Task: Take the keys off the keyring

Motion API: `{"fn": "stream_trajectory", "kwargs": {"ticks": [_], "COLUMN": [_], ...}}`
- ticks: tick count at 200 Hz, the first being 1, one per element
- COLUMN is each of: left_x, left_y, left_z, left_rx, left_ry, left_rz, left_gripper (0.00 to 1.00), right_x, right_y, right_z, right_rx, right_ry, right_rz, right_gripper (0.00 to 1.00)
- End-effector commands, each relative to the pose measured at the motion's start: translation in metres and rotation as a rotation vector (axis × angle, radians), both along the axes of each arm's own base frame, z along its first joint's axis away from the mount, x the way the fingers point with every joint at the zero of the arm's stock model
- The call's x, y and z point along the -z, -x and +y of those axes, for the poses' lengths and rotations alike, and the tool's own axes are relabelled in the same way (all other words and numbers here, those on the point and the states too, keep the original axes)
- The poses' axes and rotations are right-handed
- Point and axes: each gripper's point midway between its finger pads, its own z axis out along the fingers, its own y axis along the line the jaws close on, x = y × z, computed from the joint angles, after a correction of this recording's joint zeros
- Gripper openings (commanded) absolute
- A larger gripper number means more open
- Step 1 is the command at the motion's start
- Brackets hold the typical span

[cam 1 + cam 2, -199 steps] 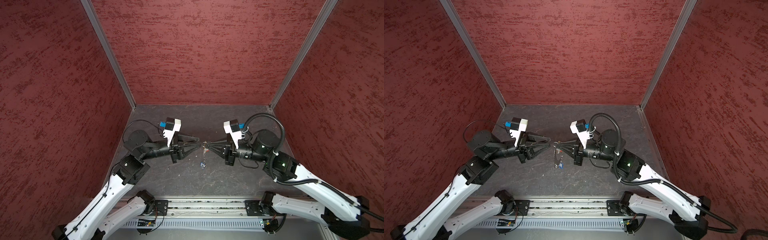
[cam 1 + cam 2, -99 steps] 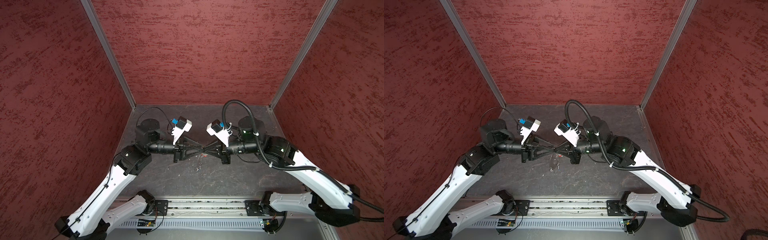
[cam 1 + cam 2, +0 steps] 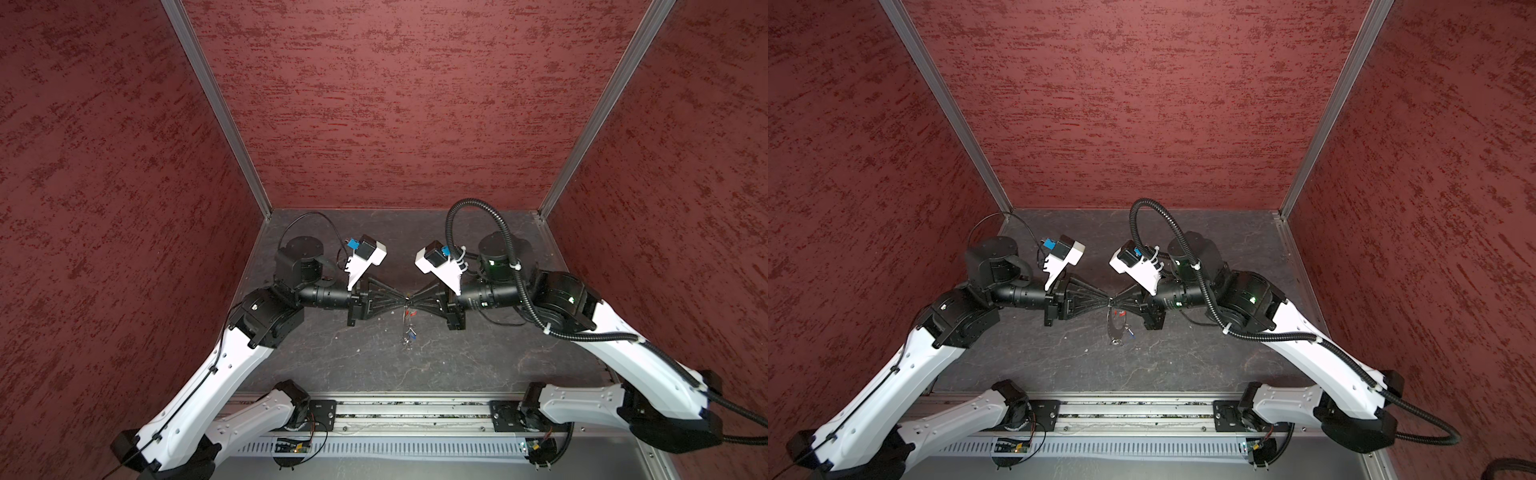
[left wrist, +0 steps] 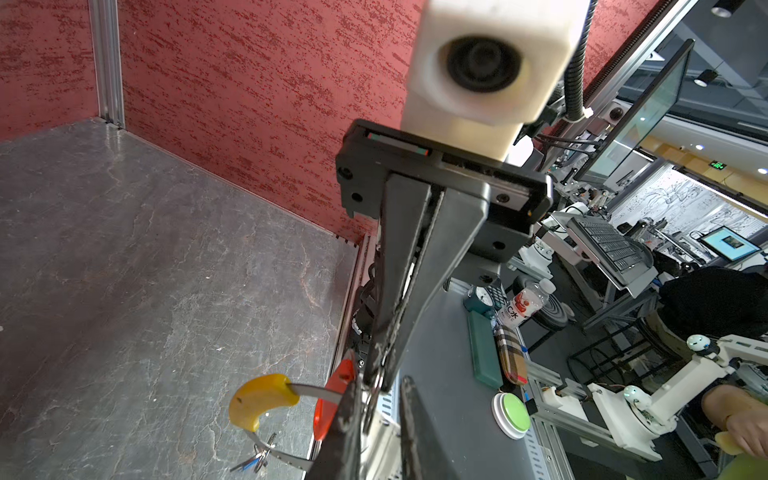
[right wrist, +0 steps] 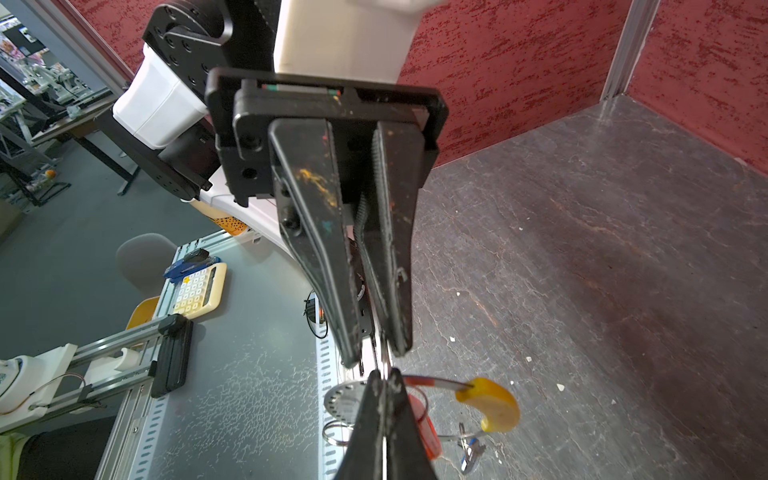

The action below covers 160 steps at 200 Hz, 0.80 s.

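The keyring (image 4: 259,401) is a thin metal band with a curved yellow section (image 5: 494,405) and silver rings (image 5: 336,432). It hangs above the floor, with the keys beneath it. The red-orange tag (image 4: 332,399) (image 5: 424,424) hangs close to the fingertips. The blue-tagged key (image 4: 249,461) (image 5: 469,451) dangles lowest. In both top views the two grippers meet tip to tip. My right gripper (image 5: 383,374) (image 3: 411,298) is shut on the keyring's band. My left gripper (image 4: 380,384) (image 3: 402,298) shows a narrow gap, with a silver ring between its fingers.
The dark slate floor (image 3: 457,357) is walled in red on three sides. An aluminium rail (image 3: 415,411) runs along the front edge. Both arms' elbows stand out towards the front corners. Outside the cell lie a green button (image 4: 513,413) and a calculator (image 5: 197,289).
My left gripper's jaws have narrowed and its tips have come up against the right gripper's tips. Both arms have shifted, elbows swung towards the back. The right gripper stays shut.
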Motion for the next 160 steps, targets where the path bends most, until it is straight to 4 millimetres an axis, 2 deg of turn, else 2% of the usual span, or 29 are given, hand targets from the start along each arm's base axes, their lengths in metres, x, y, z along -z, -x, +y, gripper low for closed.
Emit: {"fn": "stream_trajectory", "kwargs": {"ticks": [1, 124, 140, 160], "left_x": [-0.0075, -0.0064, -0.0061, -0.0057], "left_y": [0.0029, 0.0021, 0.0023, 0.0035], "left_z": [0.0014, -0.0034, -0.0039, -0.0041], "left_rx": [0.015, 0.035, 0.040, 0.047], "left_ry": [0.009, 0.026, 0.029, 0.031], "left_rz": [-0.026, -0.035, -0.037, -0.036], "left_gripper": [0.18, 0.06, 0.00, 0.00], "right_x": [-0.0174, -0.0172, -0.0176, -0.0184], "right_y": [0.0006, -0.0001, -0.0008, -0.0014], "right_z": [-0.0056, -0.0022, -0.0019, -0.0020], "right_rx": [0.004, -0.004, -0.002, 0.001], "right_ry": [-0.037, -0.032, -0.032, -0.033], "right_rz": [-0.059, -0.049, -0.050, -0.054], "right_gripper": [0.00, 0.00, 0.00, 0.00]}}
